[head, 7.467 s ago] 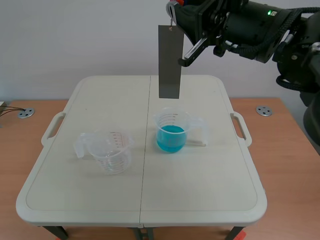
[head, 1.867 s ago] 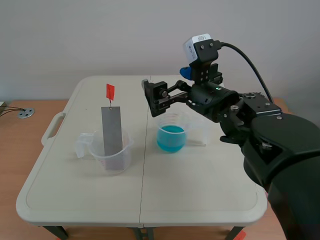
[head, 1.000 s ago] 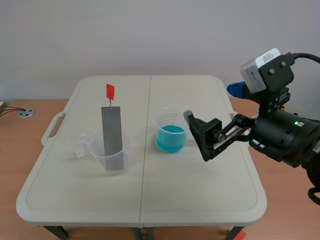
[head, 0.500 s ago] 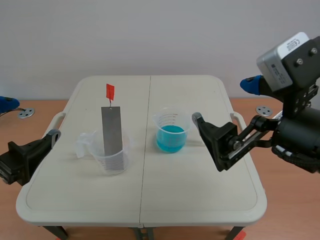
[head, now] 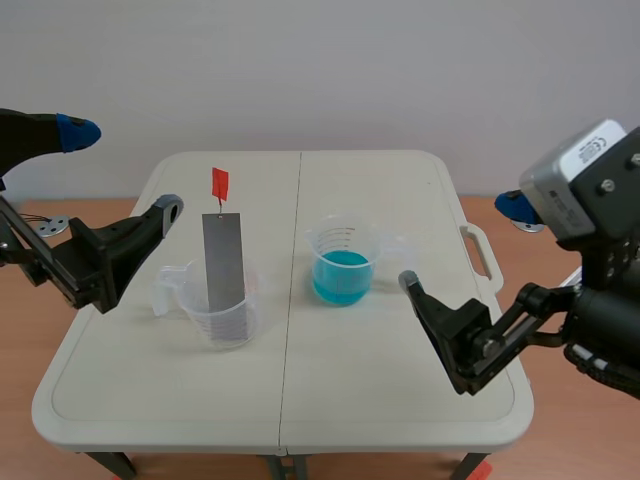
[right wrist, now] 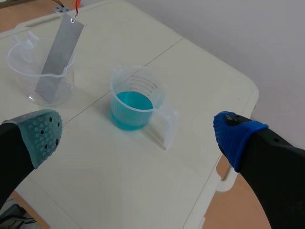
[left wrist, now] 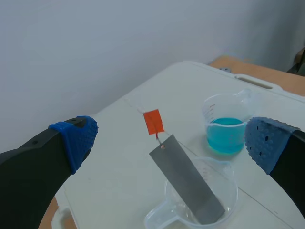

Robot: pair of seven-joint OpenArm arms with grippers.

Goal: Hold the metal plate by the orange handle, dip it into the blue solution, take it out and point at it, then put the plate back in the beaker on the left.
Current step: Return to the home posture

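The grey metal plate (head: pixel 223 264) stands tilted in the clear left beaker (head: pixel 226 316), its orange handle (head: pixel 219 183) sticking up on a thin wire. To its right stands the beaker of blue solution (head: pixel 343 268). My left gripper (head: pixel 122 168) hangs open left of the plate, holding nothing. In the left wrist view the plate (left wrist: pixel 188 183) and orange handle (left wrist: pixel 153 121) lie ahead between the open fingers. My right gripper (head: pixel 460 245) stands open to the right of the blue beaker, empty. The right wrist view shows the blue beaker (right wrist: pixel 135 102) ahead and the plate (right wrist: pixel 59 50) farther off.
Both beakers sit mid-table on a white folding table (head: pixel 400 400) with a centre seam and side handles (head: pixel 481 256). Wooden desk surface (head: pixel 580 420) surrounds it, with a round metal fitting (head: pixel 50 226) at the left.
The left arm has come in from the left and risen beside the plate. The right arm has drawn back toward the lower right, away from the blue beaker. The plate has moved into the clear left beaker; the beakers stay put.
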